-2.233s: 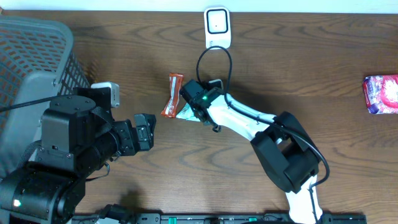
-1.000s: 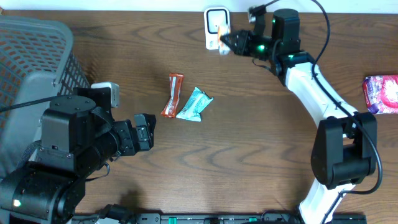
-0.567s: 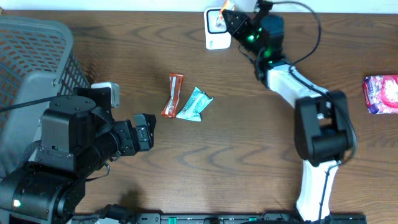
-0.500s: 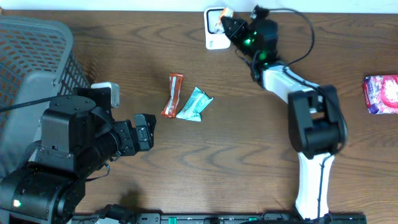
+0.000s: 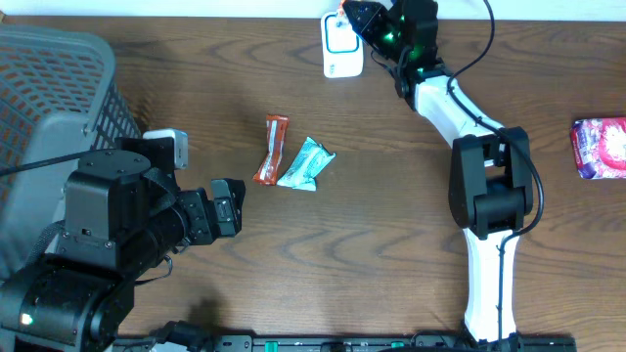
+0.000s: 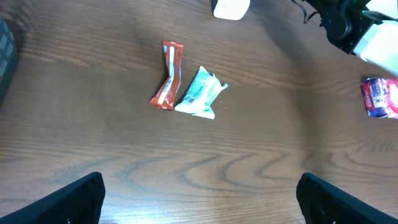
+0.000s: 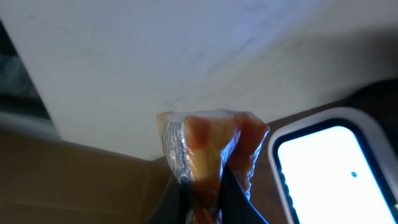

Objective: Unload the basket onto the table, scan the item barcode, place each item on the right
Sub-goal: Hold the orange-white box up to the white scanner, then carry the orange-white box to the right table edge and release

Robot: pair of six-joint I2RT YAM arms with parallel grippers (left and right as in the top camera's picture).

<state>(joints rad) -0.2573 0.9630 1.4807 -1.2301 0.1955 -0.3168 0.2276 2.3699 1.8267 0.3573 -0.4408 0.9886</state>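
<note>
My right gripper [image 5: 354, 14] is at the far edge of the table, beside the top of the white scanner [image 5: 342, 44]. It is shut on a small clear-wrapped orange packet [image 7: 205, 137], whose upper end sticks out past the dark fingers [image 7: 235, 194]. The scanner's bright white face [image 7: 336, 168] lies just right of the packet in the right wrist view. Fine dark print runs down the packet's left edge; I cannot tell if it is the barcode. My left gripper [image 6: 202, 202] hangs open above bare wood at the left, with nothing between its fingertips.
A red-orange bar [image 5: 271, 149] and a teal packet [image 5: 307, 163] lie side by side mid-table. A pink packet [image 5: 599, 149] sits at the right edge. A grey mesh basket [image 5: 49, 117] fills the far left. The right arm stretches diagonally from the front edge to the scanner.
The right arm swung from the packets at mid-table up to the scanner, then edged its gripper left and farther back to the scanner's top. The left arm has not moved.
</note>
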